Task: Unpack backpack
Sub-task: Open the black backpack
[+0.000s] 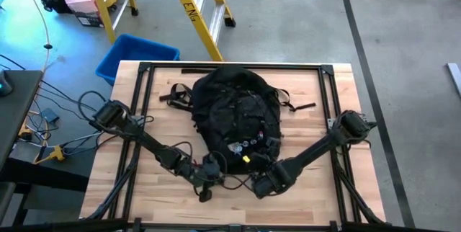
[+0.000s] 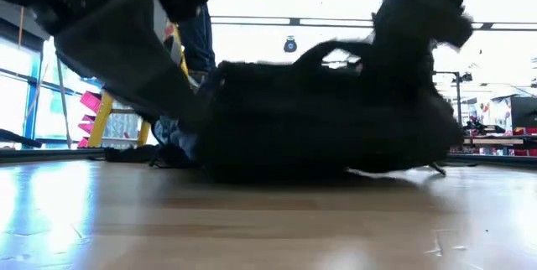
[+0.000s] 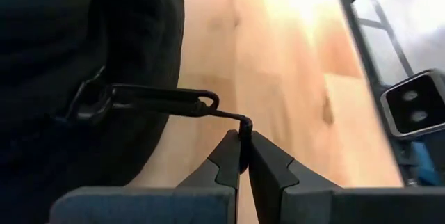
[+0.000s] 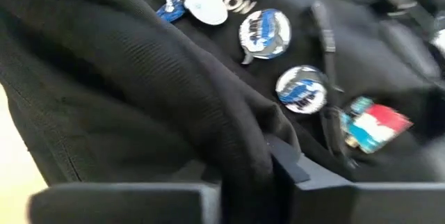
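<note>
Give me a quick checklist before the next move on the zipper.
1. Left end effector shut on the zipper pull: ok, the fingers pinch its cord end.
2. Pull cord drawn out from the backpack: ok, it runs from the bag's fabric to the fingers.
3. Right end effector against the bag's front, by the badges: ok. Whether it holds fabric: cannot tell.
4. Backpack lying flat on the table: ok, centred between both arms.
5. Zipper opened: cannot tell, no view shows the teeth.
6. Straps clear of both arms: ok, they lie at the bag's far end.
</note>
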`<state>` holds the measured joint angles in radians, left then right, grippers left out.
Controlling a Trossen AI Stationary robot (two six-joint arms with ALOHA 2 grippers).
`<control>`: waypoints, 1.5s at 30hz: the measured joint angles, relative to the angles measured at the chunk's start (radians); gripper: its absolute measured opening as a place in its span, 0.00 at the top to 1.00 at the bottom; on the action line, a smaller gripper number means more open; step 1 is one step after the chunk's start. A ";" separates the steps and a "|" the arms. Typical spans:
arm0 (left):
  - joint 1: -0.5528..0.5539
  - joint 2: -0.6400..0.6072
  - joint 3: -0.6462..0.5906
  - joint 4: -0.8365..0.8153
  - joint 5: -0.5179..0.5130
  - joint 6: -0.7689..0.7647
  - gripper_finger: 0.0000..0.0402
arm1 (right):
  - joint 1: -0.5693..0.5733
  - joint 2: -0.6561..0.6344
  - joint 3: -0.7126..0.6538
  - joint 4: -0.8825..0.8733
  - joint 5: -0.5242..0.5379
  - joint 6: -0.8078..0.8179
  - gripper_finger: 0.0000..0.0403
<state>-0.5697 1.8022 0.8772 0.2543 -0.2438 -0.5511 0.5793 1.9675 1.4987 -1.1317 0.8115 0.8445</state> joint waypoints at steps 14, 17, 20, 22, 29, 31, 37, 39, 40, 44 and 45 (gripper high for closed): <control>-0.018 -0.003 0.061 0.000 -0.028 0.033 1.00 | 0.195 -0.003 0.009 0.015 0.059 -0.221 0.59; -0.012 -0.003 0.075 -0.006 -0.059 0.035 1.00 | 0.210 -0.003 -0.049 -0.046 0.143 -0.096 0.59; 0.013 -0.003 0.108 -0.004 -0.070 0.065 1.00 | 0.205 -0.003 -0.067 -0.234 0.174 0.155 0.59; 0.032 -0.003 0.134 -0.019 -0.072 0.093 1.00 | 0.196 -0.003 -0.062 -0.369 0.143 0.322 0.59; 0.083 -0.003 0.244 -0.172 -0.072 0.179 1.00 | 0.203 -0.013 -0.032 -0.436 0.088 0.422 0.58; 0.095 -0.003 0.254 -0.194 -0.071 0.187 1.00 | 0.219 -0.013 -0.016 -0.440 0.088 0.403 0.55; 0.106 -0.003 0.261 -0.228 -0.027 0.162 1.00 | 0.291 -0.015 0.059 -0.368 0.231 0.323 0.42; 0.105 -0.003 0.261 -0.240 0.023 0.136 1.00 | 0.313 -0.015 0.061 -0.245 0.341 0.210 0.38; 0.105 -0.003 0.261 -0.243 0.056 0.121 1.00 | 0.319 -0.015 0.059 -0.164 0.388 0.135 0.36; 0.089 -0.003 0.261 -0.265 0.160 0.058 1.00 | 0.300 -0.002 0.015 0.272 0.427 -0.298 0.34; 0.084 -0.003 0.261 -0.275 0.170 0.045 1.00 | 0.287 0.007 0.000 0.389 0.392 -0.422 0.34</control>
<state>-0.4859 1.7992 1.1378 -0.0205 -0.0733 -0.5065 0.8665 1.9748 1.4987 -0.7429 1.2038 0.4224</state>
